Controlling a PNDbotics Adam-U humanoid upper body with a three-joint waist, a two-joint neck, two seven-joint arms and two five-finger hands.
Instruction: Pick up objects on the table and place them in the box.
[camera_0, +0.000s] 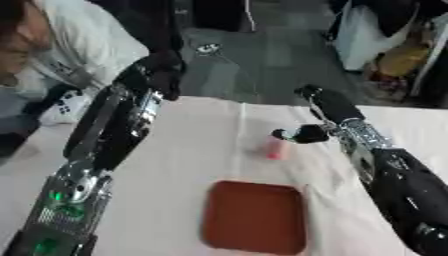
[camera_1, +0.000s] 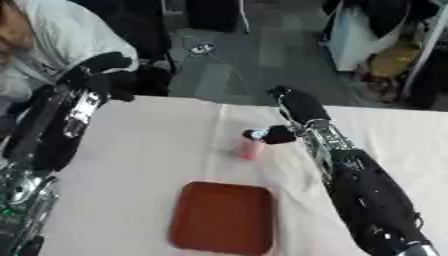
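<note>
Grey floor and clutter run behind a table (camera_0: 175, 165) draped in pale cloth, slightly wrinkled. Mid-table stands a small pink object (camera_0: 277, 149), upright, just beyond the shallow reddish-brown box (camera_0: 255, 216). Right hand (camera_1: 297, 107) reaches above it, thumb right at its top; whether it's pinching, I cannot tell. It looks light and easily tipped, so best taken around its sides. Left hand (camera_0: 157, 75) hangs curled at the far edge, holding nothing.

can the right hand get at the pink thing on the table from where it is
Probably yes: the right hand is right beside the small pink object, with nothing between them on the white cloth.
</note>
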